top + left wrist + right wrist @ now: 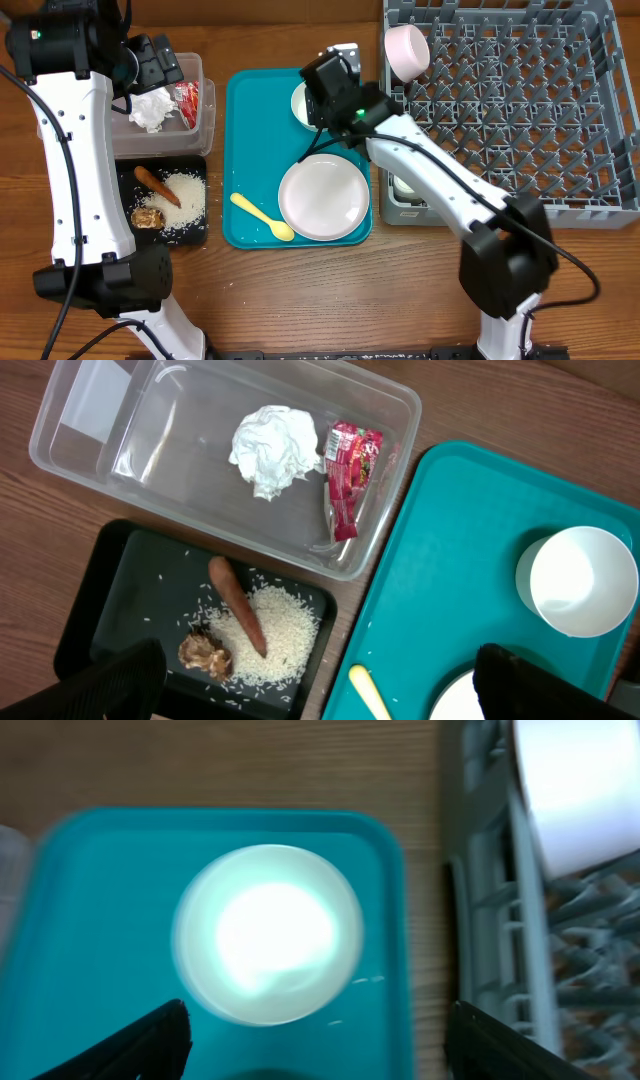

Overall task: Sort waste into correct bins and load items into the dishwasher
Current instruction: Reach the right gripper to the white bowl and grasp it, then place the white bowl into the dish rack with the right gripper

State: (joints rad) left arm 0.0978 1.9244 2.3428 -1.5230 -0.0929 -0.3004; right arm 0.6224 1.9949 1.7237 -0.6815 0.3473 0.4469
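— Where do we find the small white cup?
— Upright on the teal tray, beside the plate and spoon. Our right gripper hangs over it, jaws spread and empty.
— And our left gripper?
— Released too, holding nothing. Below it we see the napkin and wrapper in the clear tub, and the sausage, rice and lump in the black tray

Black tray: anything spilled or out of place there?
Only minor: stray rice grains lie scattered beyond the main pile, all inside the black tray; none visible on the table. The sausage lies across the rice, the food lump beside it.
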